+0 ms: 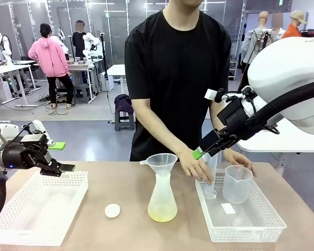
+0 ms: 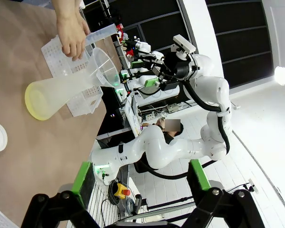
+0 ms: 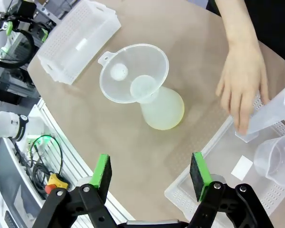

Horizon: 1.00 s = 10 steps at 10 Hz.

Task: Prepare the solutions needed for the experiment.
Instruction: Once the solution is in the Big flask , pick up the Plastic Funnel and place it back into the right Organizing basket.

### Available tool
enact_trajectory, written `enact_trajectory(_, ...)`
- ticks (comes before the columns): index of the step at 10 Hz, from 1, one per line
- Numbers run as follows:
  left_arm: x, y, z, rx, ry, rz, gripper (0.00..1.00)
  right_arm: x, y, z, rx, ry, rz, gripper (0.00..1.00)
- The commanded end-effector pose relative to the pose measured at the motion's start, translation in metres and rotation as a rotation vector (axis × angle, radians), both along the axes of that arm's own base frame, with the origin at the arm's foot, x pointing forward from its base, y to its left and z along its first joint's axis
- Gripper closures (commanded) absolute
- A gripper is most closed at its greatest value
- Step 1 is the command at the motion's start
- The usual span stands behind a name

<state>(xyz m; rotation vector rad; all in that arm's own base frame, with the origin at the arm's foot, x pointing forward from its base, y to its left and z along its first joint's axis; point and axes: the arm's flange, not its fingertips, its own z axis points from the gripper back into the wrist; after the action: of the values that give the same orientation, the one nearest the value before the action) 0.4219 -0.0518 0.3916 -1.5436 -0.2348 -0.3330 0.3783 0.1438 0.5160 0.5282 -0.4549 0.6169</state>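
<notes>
While both stand spread and empty, the right gripper (image 3: 151, 171) hangs above the person's hand (image 1: 195, 166), the left gripper (image 1: 60, 157) over a white basket (image 1: 21, 230) – the solutions (image 1: 162, 212) lie shallow in the funnel-topped flask (image 1: 162, 192), mid-counter (image 1: 125, 230).

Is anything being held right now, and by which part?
Left gripper and right gripper hold nothing, jaws open. The person's hand grips the measuring cylinder around its side.

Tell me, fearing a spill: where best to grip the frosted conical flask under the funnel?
Probably the frosted conical flask by its narrow neck, below the translucent plastic funnel, coming level from the side: the funnel blocks the top, and the body slopes wide.
</notes>
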Motion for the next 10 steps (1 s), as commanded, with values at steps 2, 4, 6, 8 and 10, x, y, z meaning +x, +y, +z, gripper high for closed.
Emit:
enact_trajectory(2,0.0,0.0,0.001,-0.005,-0.002,-0.001,0.0,0.0,0.0,0.0,0.0,0.0,0.0,0.17)
enact_trajectory(4,0.0,0.0,0.001,-0.005,-0.002,-0.001,0.0,0.019,0.029,0.002,-0.027,-0.035,0.096,0.17)
enact_trajectory(6,0.0,0.0,0.001,-0.005,-0.002,-0.001,0.0,0.042,0.057,0.003,-0.096,-0.058,0.153,0.17)
enact_trajectory(8,0.0,0.0,0.001,-0.005,-0.002,-0.001,0.0,0.065,0.075,0.008,-0.176,-0.057,0.193,0.17)
enact_trajectory(10,0.0,0.0,0.001,-0.005,-0.002,-0.001,0.0,0.083,0.091,0.016,-0.26,-0.052,0.195,0.17)
